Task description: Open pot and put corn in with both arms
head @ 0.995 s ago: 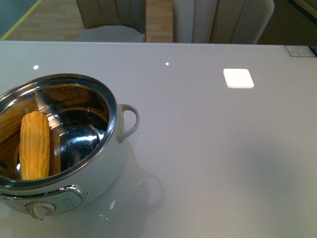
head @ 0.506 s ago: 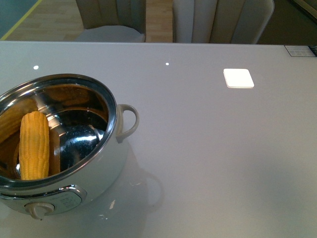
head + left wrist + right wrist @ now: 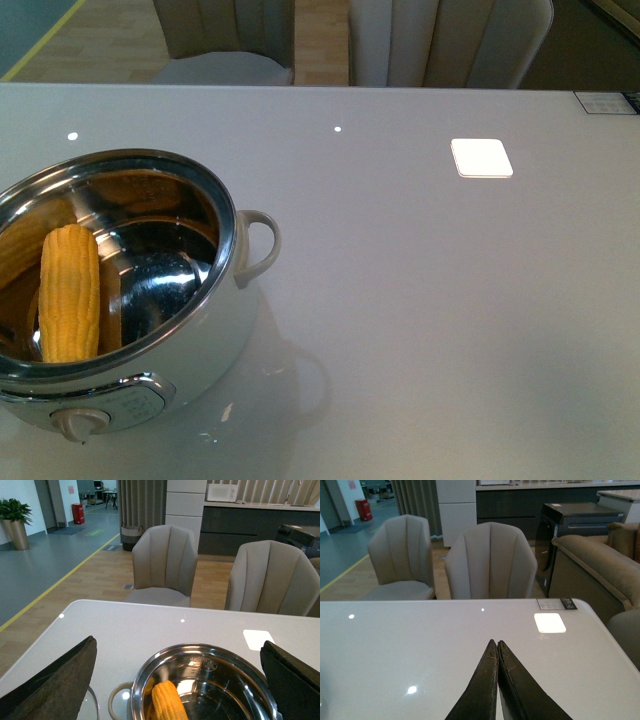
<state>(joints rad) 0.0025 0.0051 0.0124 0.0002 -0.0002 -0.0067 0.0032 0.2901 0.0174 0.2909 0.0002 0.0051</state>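
Yellow-orange husked corn cob (image 3: 69, 292) lies inside the lidless white steel-lined pot (image 3: 200, 350). We judge the wide-open left end effector (image 3: 180, 680), hovering above, could clip the rim; right end effector (image 3: 497, 652) is closed, empty.

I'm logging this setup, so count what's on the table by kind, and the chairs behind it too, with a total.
Pots: 1, the pot, open, no lid on it
Lids: 1, the glass lid, on the table left of the pot
Corn cobs: 1, the corn, lying inside the pot
White square pads: 1, the pad, on the table
Label cards: 1, the card, at the table's far corner
Chairs: 2, one chair, other chair
Total: 7
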